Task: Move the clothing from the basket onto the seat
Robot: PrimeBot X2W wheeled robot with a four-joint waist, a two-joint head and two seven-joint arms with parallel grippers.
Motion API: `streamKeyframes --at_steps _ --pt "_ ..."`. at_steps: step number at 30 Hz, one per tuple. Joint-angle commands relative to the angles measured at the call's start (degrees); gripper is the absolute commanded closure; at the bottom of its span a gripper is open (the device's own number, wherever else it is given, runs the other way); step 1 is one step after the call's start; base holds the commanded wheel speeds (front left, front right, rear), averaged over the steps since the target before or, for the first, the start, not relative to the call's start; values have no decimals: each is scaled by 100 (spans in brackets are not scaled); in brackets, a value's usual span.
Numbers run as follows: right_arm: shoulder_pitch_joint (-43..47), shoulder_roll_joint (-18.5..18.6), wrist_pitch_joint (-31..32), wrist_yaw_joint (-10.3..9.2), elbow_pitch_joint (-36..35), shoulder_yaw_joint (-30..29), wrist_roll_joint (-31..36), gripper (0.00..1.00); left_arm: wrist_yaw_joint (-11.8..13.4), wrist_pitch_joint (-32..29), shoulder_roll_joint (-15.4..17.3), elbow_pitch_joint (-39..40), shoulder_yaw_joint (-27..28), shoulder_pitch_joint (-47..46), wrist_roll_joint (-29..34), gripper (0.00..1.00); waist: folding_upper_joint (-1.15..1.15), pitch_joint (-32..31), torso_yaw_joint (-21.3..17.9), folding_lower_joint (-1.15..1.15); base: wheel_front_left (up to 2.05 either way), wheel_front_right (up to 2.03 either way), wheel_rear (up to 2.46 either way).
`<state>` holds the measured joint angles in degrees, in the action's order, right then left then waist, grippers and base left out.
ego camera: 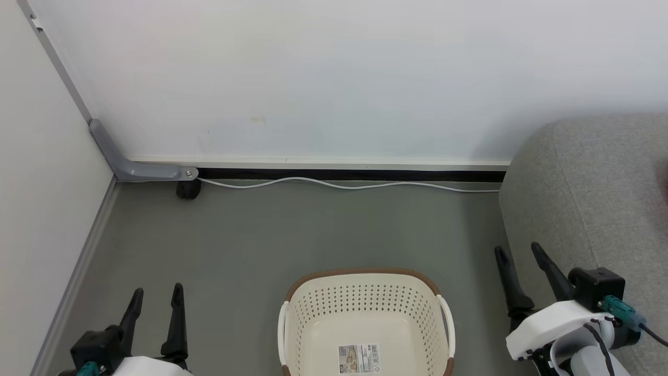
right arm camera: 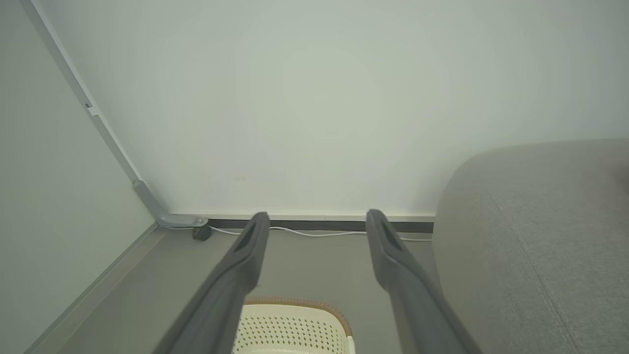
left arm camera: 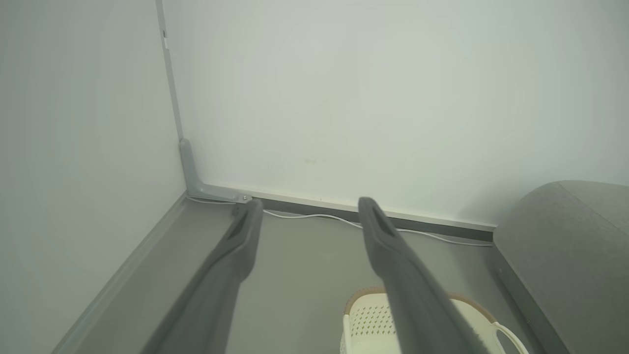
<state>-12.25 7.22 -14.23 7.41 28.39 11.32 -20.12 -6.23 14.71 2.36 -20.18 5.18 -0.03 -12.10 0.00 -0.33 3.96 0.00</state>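
The cream basket (ego camera: 365, 292) with its brown rim stands on the grey floor at bottom centre; its base shows just a barcode label (ego camera: 358, 358), and no red clothing lies in it. The grey sofa (ego camera: 589, 193) fills the right side. No red clothing is in view. My left gripper (ego camera: 155, 296) is open at the lower left, left of the basket. My right gripper (ego camera: 519, 253) is open at the lower right, against the sofa's edge. Each wrist view looks between spread fingers at the basket (left arm camera: 373, 314) (right arm camera: 290, 327), the sofa (left arm camera: 570, 246) (right arm camera: 530, 236) and the wall.
A white wall closes the back, with a black skirting strip and a white cable (ego camera: 339, 184) along its foot. A grey metal bracket (ego camera: 130, 167) and a small black caster (ego camera: 188, 189) sit in the left corner. Another pale wall runs down the left.
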Motion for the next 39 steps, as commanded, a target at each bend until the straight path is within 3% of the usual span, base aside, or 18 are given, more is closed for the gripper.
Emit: streamKeyframes --at_steps 1,12,25,39 --pt "-22 -11 -76 8 -202 45 78 0 33 29 54 180 131 -80 75 0 0 -16 5 0 0 0 0" --pt "305 -163 -76 8 -480 -411 313 0 -83 29 53 241 -213 30 30 0 0 -59 -86 0 0 0 0" --pt "449 -260 -77 8 -496 -599 424 0 -117 29 52 150 -583 84 55 0 0 -107 -186 0 0 0 0" --pt "451 -321 -77 8 -477 -639 494 0 -124 29 52 64 -616 54 18 0 0 -56 -248 0 0 0 0"
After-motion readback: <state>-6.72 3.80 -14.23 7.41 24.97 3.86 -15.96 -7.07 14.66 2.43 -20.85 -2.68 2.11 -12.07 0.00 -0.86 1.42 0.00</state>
